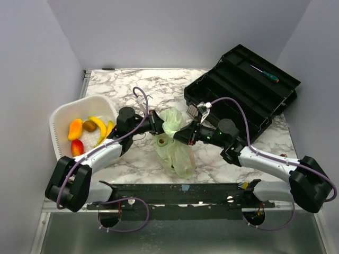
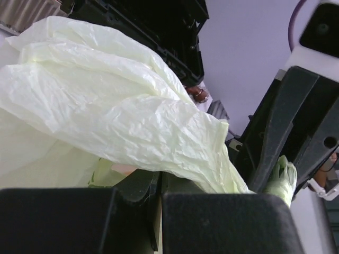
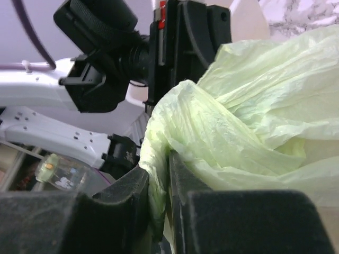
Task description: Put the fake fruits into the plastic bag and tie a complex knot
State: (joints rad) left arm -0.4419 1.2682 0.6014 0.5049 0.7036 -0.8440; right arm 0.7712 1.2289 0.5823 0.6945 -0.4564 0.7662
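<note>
The pale green plastic bag (image 1: 177, 148) lies crumpled in the middle of the marble table, its top lifted between my two grippers. My left gripper (image 1: 157, 124) is shut on the bag's upper left edge; in the left wrist view the jaws (image 2: 159, 180) pinch the plastic (image 2: 106, 106). My right gripper (image 1: 181, 135) is opening, with a fold of the bag (image 3: 254, 127) still between its fingers (image 3: 159, 182). A halved green avocado shows through the bag. An orange mango (image 1: 75, 128), yellow bananas (image 1: 100, 128), a brown piece (image 1: 89, 125) and a red apple (image 1: 77, 147) lie in the white basket (image 1: 59, 119). No knot shows.
An open black toolbox (image 1: 241, 90) with a green-handled screwdriver (image 1: 266, 73) stands at the back right, close behind the right arm. The white basket stands at the left edge. A black rail (image 1: 175, 191) runs along the near edge.
</note>
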